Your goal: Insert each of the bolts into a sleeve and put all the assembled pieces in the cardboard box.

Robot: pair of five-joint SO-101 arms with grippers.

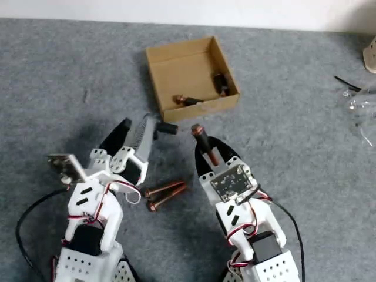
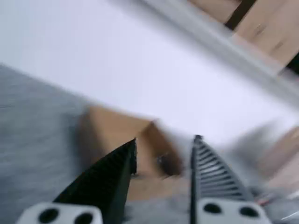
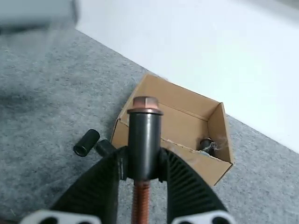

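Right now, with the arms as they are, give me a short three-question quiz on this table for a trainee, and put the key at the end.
1. True or false: the right hand is shut on a sleeved bolt.
2. How many bare bolts lie on the grey mat outside the box? A one, B two, C four.
3. Fill in: the cardboard box holds ___ assembled pieces.
Key: 1 true; 2 B; 3 two.
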